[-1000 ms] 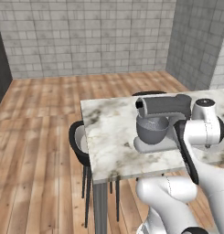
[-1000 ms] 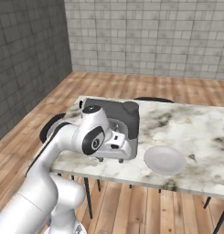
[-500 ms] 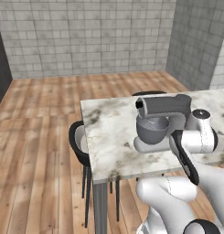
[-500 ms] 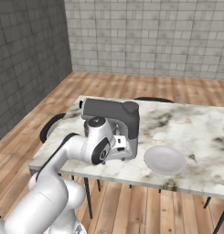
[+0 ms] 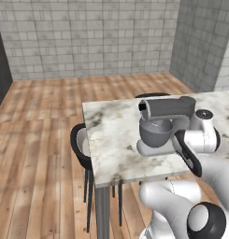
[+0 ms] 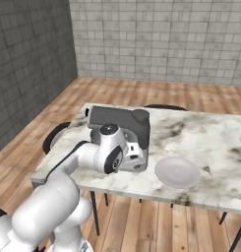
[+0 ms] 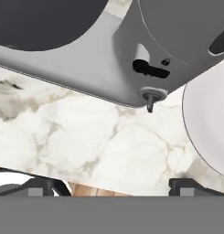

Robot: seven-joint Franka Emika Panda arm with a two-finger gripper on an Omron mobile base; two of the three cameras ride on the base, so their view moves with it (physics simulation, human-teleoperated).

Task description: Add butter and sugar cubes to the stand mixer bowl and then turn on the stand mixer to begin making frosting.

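Stand mixer: the grey metal stand mixer (image 5: 168,122) with its flat rounded base and bulky head stands near the tabletop's front edge; in the hand view its base (image 7: 109,68) lies close ahead, a small knobbed pin (image 7: 150,97) standing out from its side beside a dark slot.
Bowl: the deep round dark grey metal bowl (image 5: 155,132) sits on the mixer base under the head, placed to take ingredients.
Butter and sugar: neither can be made out in these views, so whether they are in the bowl cannot be told.
End effector: its two dark fingertips sit wide apart at the lower corners of the hand view, nothing between them (image 7: 111,187); it hangs low over the marble, aimed at the mixer's side; judged, this suits reaching the control.
Plate: a flat round white plate (image 6: 177,172) rests just beside the mixer.
Tabletop: white-and-grey marble tabletop (image 5: 111,135), with dark chairs (image 5: 81,142) tucked at its far sides.
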